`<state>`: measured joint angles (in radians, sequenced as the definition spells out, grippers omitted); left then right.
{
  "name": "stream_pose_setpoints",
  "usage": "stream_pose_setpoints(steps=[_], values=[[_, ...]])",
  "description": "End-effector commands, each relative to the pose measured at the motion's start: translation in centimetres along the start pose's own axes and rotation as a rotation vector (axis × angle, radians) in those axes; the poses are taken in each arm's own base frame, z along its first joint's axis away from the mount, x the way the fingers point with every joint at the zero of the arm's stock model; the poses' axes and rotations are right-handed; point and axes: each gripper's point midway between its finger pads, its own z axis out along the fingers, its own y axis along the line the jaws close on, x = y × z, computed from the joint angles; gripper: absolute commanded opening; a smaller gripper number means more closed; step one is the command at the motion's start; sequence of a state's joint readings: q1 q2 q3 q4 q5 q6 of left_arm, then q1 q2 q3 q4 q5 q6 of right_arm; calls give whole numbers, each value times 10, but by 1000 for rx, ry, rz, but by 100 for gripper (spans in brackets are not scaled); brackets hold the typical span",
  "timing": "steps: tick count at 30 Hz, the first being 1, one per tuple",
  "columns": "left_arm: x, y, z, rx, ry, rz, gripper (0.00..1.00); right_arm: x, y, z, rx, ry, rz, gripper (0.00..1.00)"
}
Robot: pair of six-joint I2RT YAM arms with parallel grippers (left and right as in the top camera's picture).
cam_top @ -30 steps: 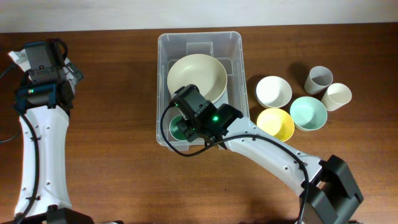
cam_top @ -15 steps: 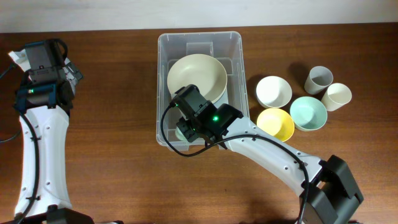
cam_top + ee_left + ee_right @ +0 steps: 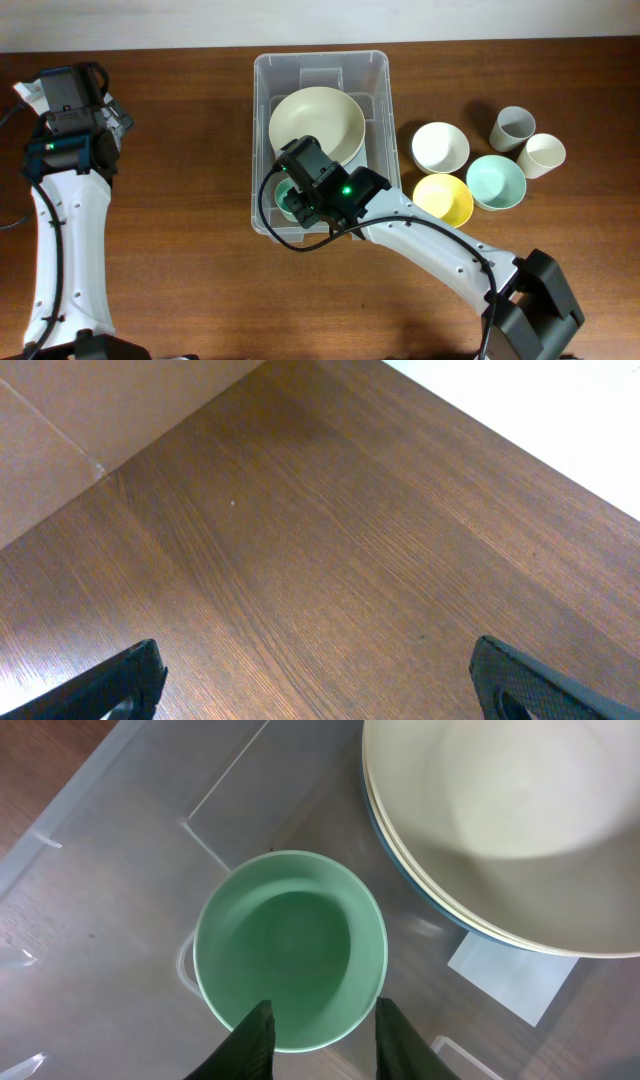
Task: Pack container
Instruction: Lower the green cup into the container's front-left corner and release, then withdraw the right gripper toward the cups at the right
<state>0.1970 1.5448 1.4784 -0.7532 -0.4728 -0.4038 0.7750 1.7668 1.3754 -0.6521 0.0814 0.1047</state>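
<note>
The right gripper [image 3: 322, 1038] hangs high over the tub [image 3: 258, 150] floor. Its two fingers are at a middling gap, one over the hollow of the green bowl [image 3: 290, 955] and one just outside its wall. The wall is thin and the gap is much wider, so the fingers do not seem to pinch it, and the bowl probably stands by itself on the tub floor.

It sits in the part of the tub nearest the front edge of the counter because the big cream bowl [image 3: 316, 125] takes up the far part. That bowl lies nested in another (only a blue rim shows), above a white label [image 3: 510, 975].

The tub itself stands in the middle of the counter, close to the far edge. Toward the right edge a white bowl [image 3: 440, 146], a yellow bowl [image 3: 443, 198], a mint bowl [image 3: 495, 182] and two pale cups [image 3: 513, 126] wait together, within easy reach of the right arm.

The left gripper [image 3: 315, 650] is spread wide over bare wood near the far left corner, apparently kept out of the way.
</note>
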Motion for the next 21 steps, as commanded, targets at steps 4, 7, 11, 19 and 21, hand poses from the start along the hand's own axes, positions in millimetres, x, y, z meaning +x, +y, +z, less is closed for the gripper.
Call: stream_pose_setpoints(steps=[4,7,11,19,21], values=[[-6,3,-2,-11,-16,0,99,-16,-4,-4,19,-51,12,32],[-6,3,-2,-11,-16,0,99,-30,-20,-18,46,-87,50,33],[-6,3,-2,-11,-16,0,99,-52,-73,-57,136,-133,211,34],[-6,3,-2,-11,-16,0,99,-26,-234,-134,359,-116,572,39],[-6,3,-2,-12,-16,0,99,-6,-275,-146,418,-111,670,45]])
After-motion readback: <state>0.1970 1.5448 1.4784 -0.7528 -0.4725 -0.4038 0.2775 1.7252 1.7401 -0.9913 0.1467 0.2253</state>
